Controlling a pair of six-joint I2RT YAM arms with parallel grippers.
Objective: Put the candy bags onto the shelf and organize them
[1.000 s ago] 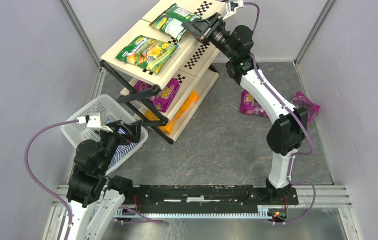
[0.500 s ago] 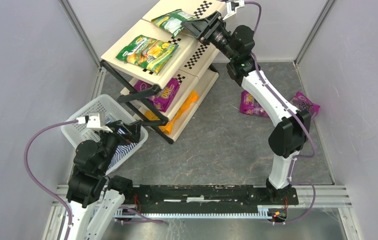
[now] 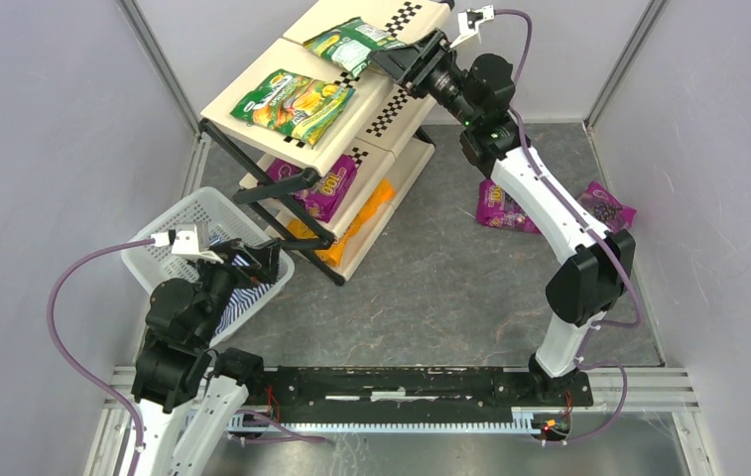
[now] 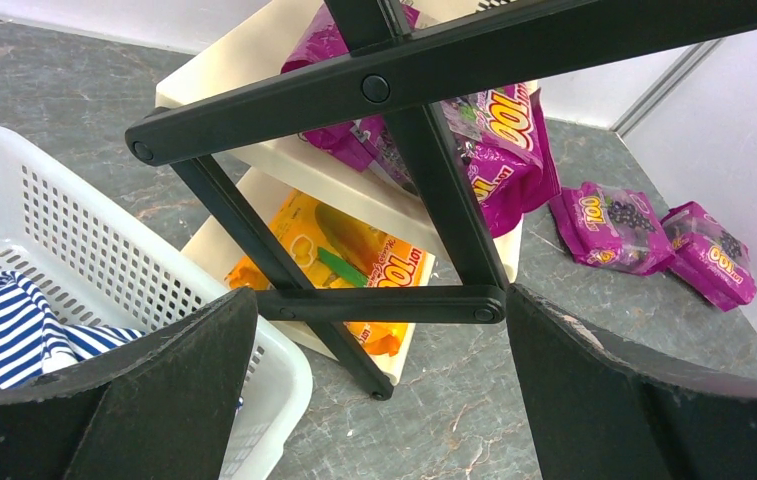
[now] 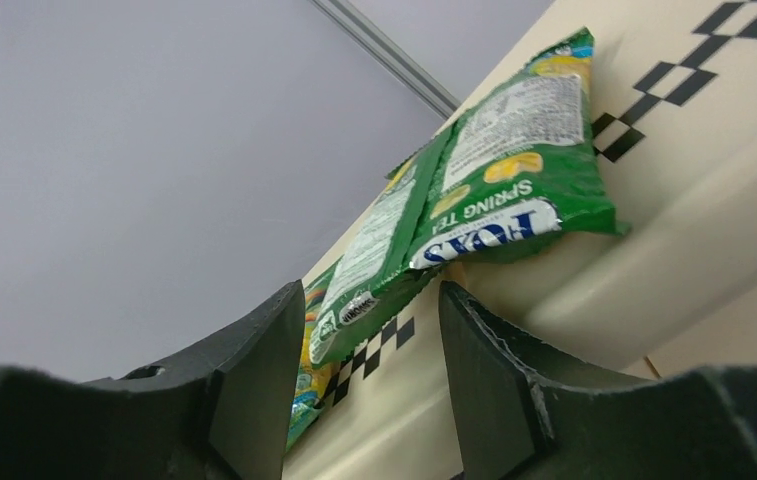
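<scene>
The shelf stands at the back left. Two green candy bags lie on its top tier, one on the left and one further back. My right gripper is open right beside the back bag, holding nothing. In the right wrist view the bag lies on the panel with one corner above the open gripper. A purple bag lies on the middle tier and an orange bag on the bottom tier. My left gripper is open and empty.
Two purple bags lie on the floor at the right, also in the left wrist view. A white mesh basket with striped cloth stands by the shelf's black frame.
The right gripper carried the back green bag a little further onto the top tier and let it go. The left arm has not moved.
</scene>
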